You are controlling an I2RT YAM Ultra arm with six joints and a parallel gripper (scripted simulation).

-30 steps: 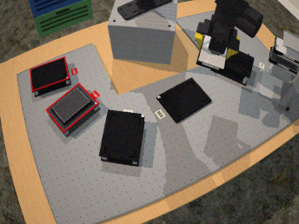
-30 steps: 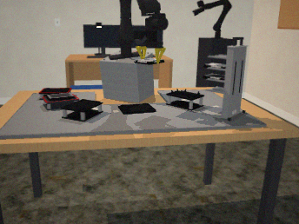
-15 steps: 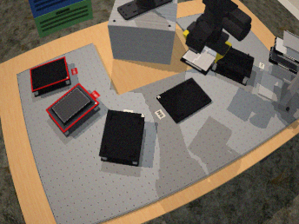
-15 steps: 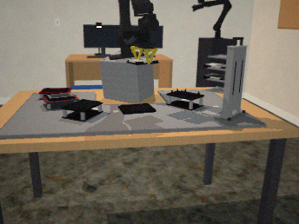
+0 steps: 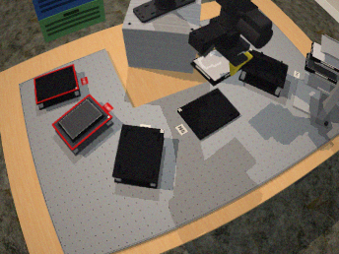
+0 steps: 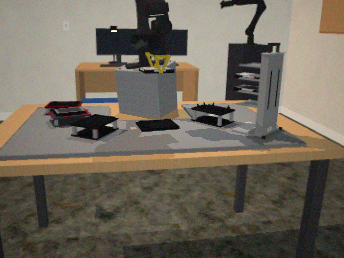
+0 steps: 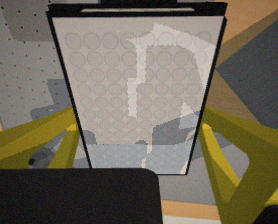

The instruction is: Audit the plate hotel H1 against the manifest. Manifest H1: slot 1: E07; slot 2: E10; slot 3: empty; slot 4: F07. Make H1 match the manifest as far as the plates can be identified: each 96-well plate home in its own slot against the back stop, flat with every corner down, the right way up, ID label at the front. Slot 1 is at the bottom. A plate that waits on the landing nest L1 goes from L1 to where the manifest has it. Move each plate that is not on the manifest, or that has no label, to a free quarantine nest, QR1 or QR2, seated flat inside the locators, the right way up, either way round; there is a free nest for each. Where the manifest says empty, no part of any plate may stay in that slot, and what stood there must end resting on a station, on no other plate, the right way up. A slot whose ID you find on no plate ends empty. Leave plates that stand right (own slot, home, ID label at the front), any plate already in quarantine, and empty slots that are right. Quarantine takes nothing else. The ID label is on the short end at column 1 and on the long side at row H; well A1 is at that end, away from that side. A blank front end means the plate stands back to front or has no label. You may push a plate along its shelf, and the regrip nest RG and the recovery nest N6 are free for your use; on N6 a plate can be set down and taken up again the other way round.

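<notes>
Pincer (image 7: 145, 145): yellow fingers spread wide along the two long sides of a 96-well plate (image 7: 135, 90), gripping it across its width and carrying it clear of the surface. In the wrist view the plate's pale top with its rows of round wells faced the camera, black rim all round.

Plate, top view (image 5: 213, 65): hung under the black arm (image 5: 237, 17), above the gap between the grey pedestal (image 5: 158, 43) and a black raised nest (image 5: 266, 71) to its right (no contact with either could be made out). In the exterior view the pincer (image 6: 158, 62) was level with the pedestal's top edge.

Plate hotel (image 6: 271, 94): a tall grey tower at the right end of the surface; its shelves were seen only obliquely at the top view's right edge (image 5: 322, 61), and slot contents and labels were too small to read.

Quarantine nests: two red-framed stations at the left. The rear one (image 5: 56, 83) showed a dark face; the front one (image 5: 81, 121) held a grey plate (image 5: 81, 117) lying flat inside the frame.

Other stations: a black raised nest (image 5: 139, 155) near the middle front, and a flat black pad (image 5: 209, 112) right of it, with a small white tag (image 5: 180, 128) between them.

Surface: orange top (image 5: 148, 88) with a grey perforated mat (image 5: 89, 199) upon it.
</notes>
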